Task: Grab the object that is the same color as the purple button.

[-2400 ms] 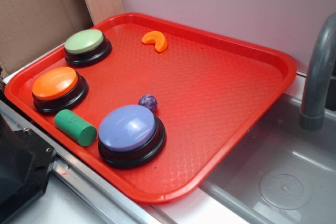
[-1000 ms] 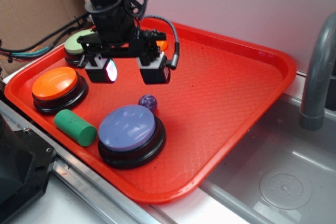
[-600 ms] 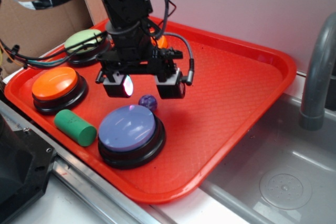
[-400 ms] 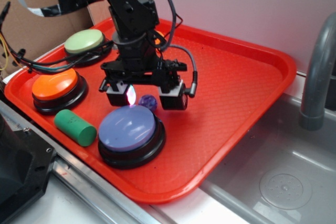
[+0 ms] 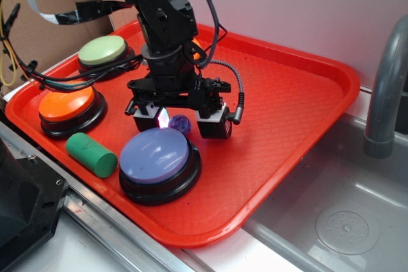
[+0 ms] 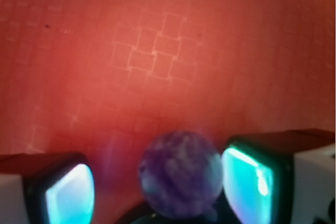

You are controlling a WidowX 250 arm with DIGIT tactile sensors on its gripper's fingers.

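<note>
Exterior looks down obliquely; wrist (very close) shares the ball (image 5: 180, 122) (image 6: 180, 174).

Red tray (image 5: 299, 93) was seen set beside a grey sink (image 5: 357, 221), purple button (image 5: 155, 154), orange button (image 5: 67, 101), green button (image 5: 102, 49), green cylinder (image 5: 91, 154) and small purple ball (image 5: 181, 123) were laid on it

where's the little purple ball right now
In the exterior view the purple marbled ball sits on the red tray, just behind the purple button, between the open jaws of the gripper; the wrist view shows it nearer one pad.
</note>
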